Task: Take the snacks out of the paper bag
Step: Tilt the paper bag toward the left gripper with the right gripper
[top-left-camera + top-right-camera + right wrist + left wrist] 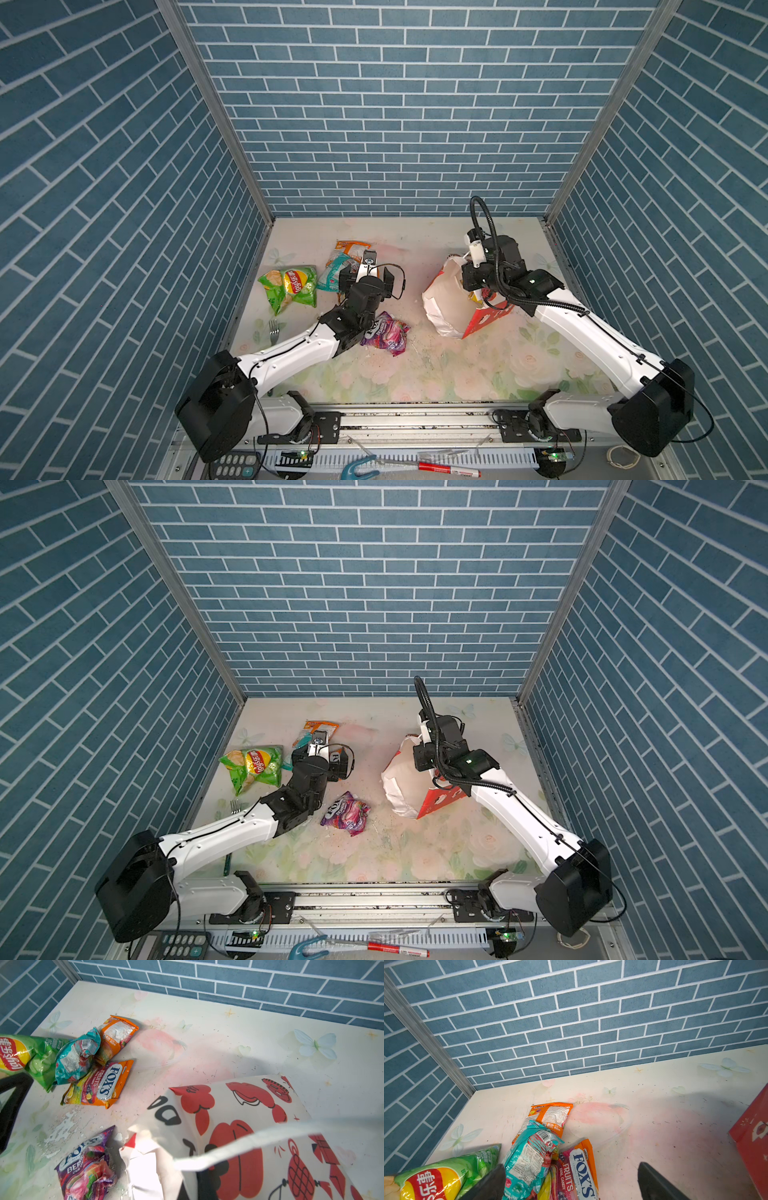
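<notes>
1. The left claw [367, 274] is hanging above the orange candy bag [581, 1167], jaws wide apart, gripping nothing.
2. The right claw [471, 286], jaws together, is pinching the paper bag [444, 307] at its rim, tilting the mouth open.
3. Five snacks [289, 286] are lying on the bench [415, 365]; whether more are remaining inside cannot be told.
4. Advisable: lifting clear of the pile, then entering the mouth without crumpling the rim.

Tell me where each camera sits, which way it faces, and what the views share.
Top views: overhead at the front, facing the back wall; both arms whole.
Left wrist: on the left arm, looking past the open left gripper at the snacks.
Right wrist: on the right arm, over the paper bag; right gripper barely shows.
Shared: both wrists see the orange FOX'S bag.
</notes>
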Robot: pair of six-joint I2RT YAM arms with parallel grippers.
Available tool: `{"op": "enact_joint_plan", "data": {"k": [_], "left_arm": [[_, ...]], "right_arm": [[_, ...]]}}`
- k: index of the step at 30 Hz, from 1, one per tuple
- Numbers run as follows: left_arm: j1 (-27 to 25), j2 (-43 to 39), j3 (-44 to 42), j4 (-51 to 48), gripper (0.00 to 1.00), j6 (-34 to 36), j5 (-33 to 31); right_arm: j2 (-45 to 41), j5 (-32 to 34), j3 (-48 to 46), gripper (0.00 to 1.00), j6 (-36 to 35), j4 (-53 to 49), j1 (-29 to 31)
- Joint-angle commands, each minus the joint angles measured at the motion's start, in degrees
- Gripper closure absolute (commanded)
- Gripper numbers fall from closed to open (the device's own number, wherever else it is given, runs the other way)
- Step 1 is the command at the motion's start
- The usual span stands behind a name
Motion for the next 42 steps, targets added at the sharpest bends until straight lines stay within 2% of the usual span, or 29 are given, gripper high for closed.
{"op": "enact_joint_plan", "data": {"k": [1, 7, 12, 15, 17, 23, 28, 35, 42], "left_arm": [[0.2, 0.3, 1.4, -1.1, 0.0, -1.1, 1.9], [0.2, -0.2, 1.3, -1.1, 0.01, -2.1, 3.4], [0.2, 0.0, 1.1, -0.3, 0.01, -2.6, 4.0], [0.2, -0.6, 0.5, 0.4, 0.0, -2.6, 4.2], [0.2, -1.1, 0.1, 0.8, 0.0, -2.7, 4.1], [0.2, -1.9, -0.1, 0.8, 0.0, -2.7, 4.2], [0.2, -2.1, 0.1, 0.5, 0.0, -3.4, 5.3], [0.2, -1.4, 0.4, 0.4, 0.01, -3.8, 6.3], [0.2, -1.6, 0.6, -0.1, 0.0, -4.3, 7.3]], "right_arm": [[2.0, -1.3, 2.8, 1.0, -3.9, -7.6, 0.2], [2.2, -0.9, 7.2, 1.0, -8.7, -14.6, 0.8], [0.2, -7.2, 9.4, 1.0, -14.9, -18.3, 0.9], [-0.8, -7.2, 8.8, 1.0, -16.4, -18.5, 0.8], [-1.3, -9.5, 8.6, 1.0, -17.4, -19.4, 0.9], [-2.6, -5.6, 8.9, 1.0, -17.8, -18.9, 0.9], [-2.8, -4.3, 11.7, 1.0, -21.1, -22.9, 0.8], [-3.4, 1.6, 12.0, 0.96, -20.7, -23.4, 0.9], [-2.3, 1.1, 11.4, 0.94, -19.9, -21.9, 0.9]]}}
